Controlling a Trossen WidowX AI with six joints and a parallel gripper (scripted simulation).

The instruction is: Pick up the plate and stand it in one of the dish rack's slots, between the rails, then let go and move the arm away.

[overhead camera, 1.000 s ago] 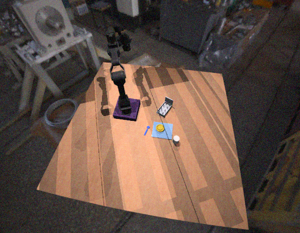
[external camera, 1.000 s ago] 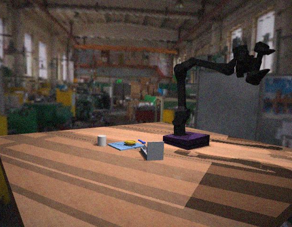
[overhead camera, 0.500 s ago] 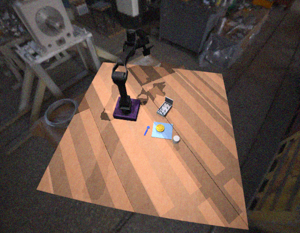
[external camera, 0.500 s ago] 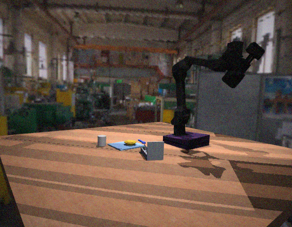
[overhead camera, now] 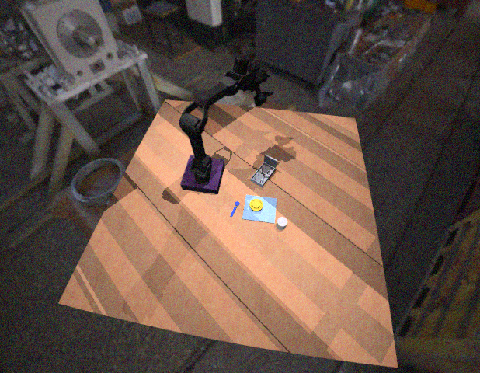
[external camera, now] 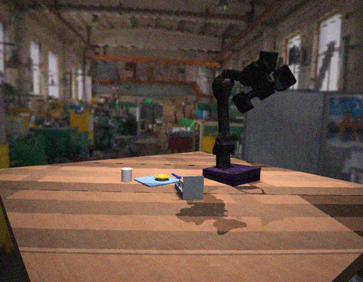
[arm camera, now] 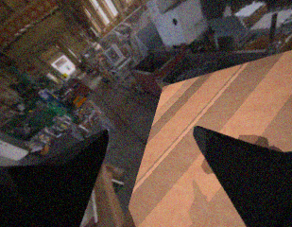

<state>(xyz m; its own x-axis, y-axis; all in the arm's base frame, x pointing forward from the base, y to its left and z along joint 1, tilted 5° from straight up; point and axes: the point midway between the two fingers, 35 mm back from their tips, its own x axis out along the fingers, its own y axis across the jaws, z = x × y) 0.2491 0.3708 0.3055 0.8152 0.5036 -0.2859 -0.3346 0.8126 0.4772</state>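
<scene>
Black parallel-jaw gripper [arm camera: 150, 142] spread wide, nothing between its fingers, raised high above the striped wooden table [overhead camera: 272, 260], well away from the grey metal dish rack [overhead camera: 265, 170]. Small round yellow plate [overhead camera: 255, 203] lies flat, face up, on a pale blue mat [overhead camera: 268, 214] just beside the rack.

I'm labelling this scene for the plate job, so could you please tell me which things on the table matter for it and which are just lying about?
Part of the job:
- yellow plate, lying flat on the blue mat
- grey dish rack, nothing in it yet
- gripper, open and holding nothing, raised high above the table's far edge

Just lying about:
- white cup
- blue spoon
</scene>
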